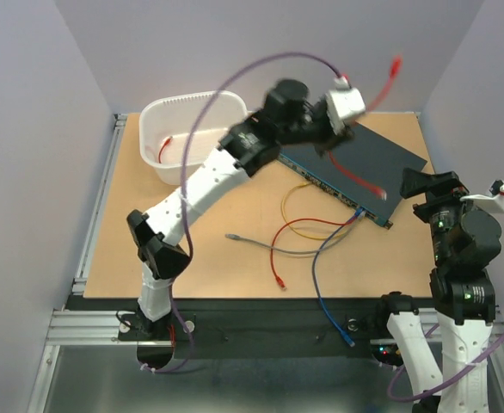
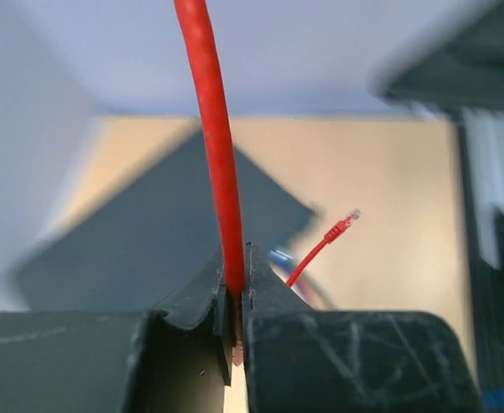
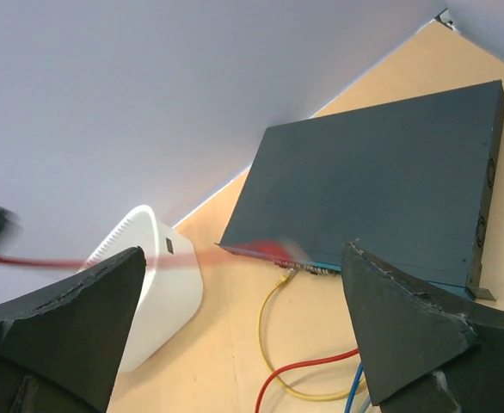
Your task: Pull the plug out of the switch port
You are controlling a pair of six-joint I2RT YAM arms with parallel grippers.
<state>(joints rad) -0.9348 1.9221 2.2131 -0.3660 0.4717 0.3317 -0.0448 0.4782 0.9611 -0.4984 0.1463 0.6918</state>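
Your left pincer [image 2: 237,258] grips the red cable [image 2: 213,129], its plug [image 2: 348,218] hanging clear of the switch [image 1: 394,159] on the surface [image 1: 235,267]; the right pincer [image 3: 243,249] stands wide. Carry the cable away slowly so the loose plug does not whip.

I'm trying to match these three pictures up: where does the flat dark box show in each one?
Top external: the switch lies far right on the table top, partly behind the left arm.
Left wrist: blurred, centre left, behind the red cable.
Right wrist: upper right.
Shared landmark: the tan table top under it.
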